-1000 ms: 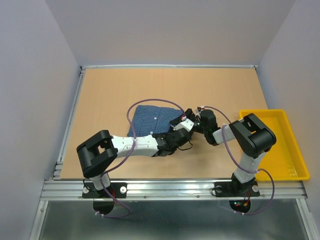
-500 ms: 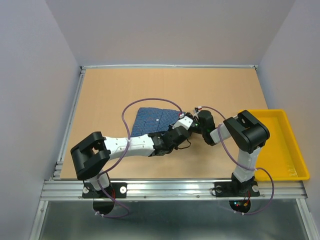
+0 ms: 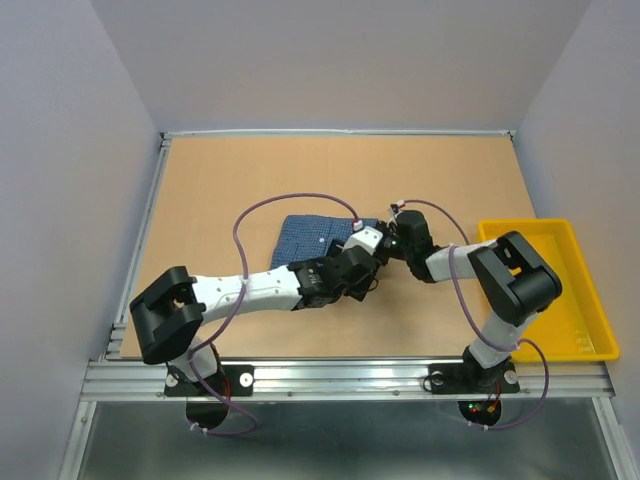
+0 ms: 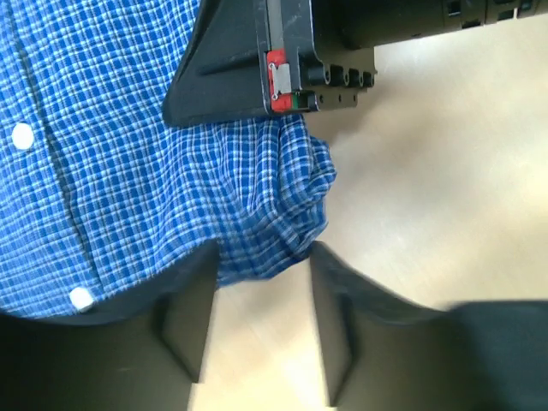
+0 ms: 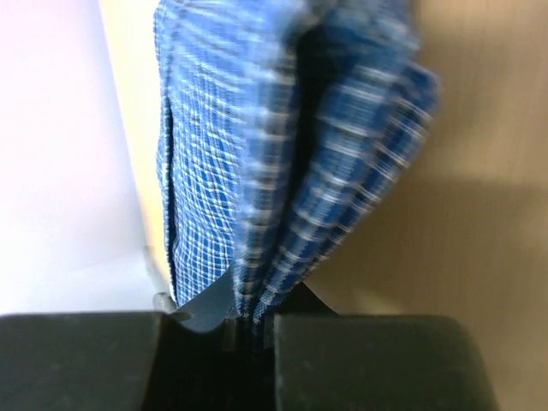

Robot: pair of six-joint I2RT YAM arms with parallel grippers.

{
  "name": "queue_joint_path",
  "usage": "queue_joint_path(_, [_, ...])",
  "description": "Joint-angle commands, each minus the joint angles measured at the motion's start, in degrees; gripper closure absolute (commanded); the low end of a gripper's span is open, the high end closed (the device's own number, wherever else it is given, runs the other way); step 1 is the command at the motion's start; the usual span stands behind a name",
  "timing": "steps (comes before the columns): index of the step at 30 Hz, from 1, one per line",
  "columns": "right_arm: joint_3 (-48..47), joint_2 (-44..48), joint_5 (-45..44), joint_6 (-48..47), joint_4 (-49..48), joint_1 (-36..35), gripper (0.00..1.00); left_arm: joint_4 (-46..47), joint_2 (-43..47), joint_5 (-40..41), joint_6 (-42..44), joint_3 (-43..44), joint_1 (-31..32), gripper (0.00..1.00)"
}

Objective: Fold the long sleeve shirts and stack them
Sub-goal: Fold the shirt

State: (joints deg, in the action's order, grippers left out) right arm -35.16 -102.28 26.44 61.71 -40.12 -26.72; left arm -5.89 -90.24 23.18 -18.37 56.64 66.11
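One blue checked long sleeve shirt (image 3: 310,234) lies folded on the table's middle. In the left wrist view the shirt (image 4: 128,154) fills the upper left, with white buttons showing. My left gripper (image 4: 259,317) stands open just below the shirt's bunched edge, with only bare table between its fingers. My right gripper (image 5: 250,324) is shut on a bunched fold of the shirt (image 5: 282,171), pinching the cloth between its pads. In the top view both grippers meet at the shirt's right edge, the left gripper (image 3: 362,245) beside the right gripper (image 3: 392,238).
A yellow plastic tray (image 3: 556,300) sits at the table's right edge. A purple cable arcs over the shirt from the left arm. A metal rail (image 3: 350,375) runs along the near edge, and grey walls stand on three sides.
My left gripper has opened and let go of the shirt's edge. My right gripper has closed on that edge. The shirt has shifted slightly up and right.
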Motion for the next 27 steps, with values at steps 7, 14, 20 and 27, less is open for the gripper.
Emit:
queue_joint_path(7, [-28.6, 14.8, -14.4, -34.0, 59.6, 3.2, 0.99, -10.1, 18.1, -4.4, -4.5, 11.9, -11.2, 0.16])
queue_joint_path(14, [-57.4, 11.1, -35.5, -52.3, 94.9, 4.0, 1.00, -14.8, 26.2, -7.0, -3.7, 12.9, -21.9, 0.13])
queue_joint_path(20, [-76.8, 3.5, -54.6, -59.7, 114.7, 3.2, 1.00, -15.8, 28.4, -10.3, -4.7, 9.5, -26.2, 0.13])
queue_joint_path(27, [-75.5, -9.1, -67.1, -56.5, 117.6, -7.2, 0.99, -17.4, 31.0, -11.3, -7.9, 4.5, -28.0, 0.13])
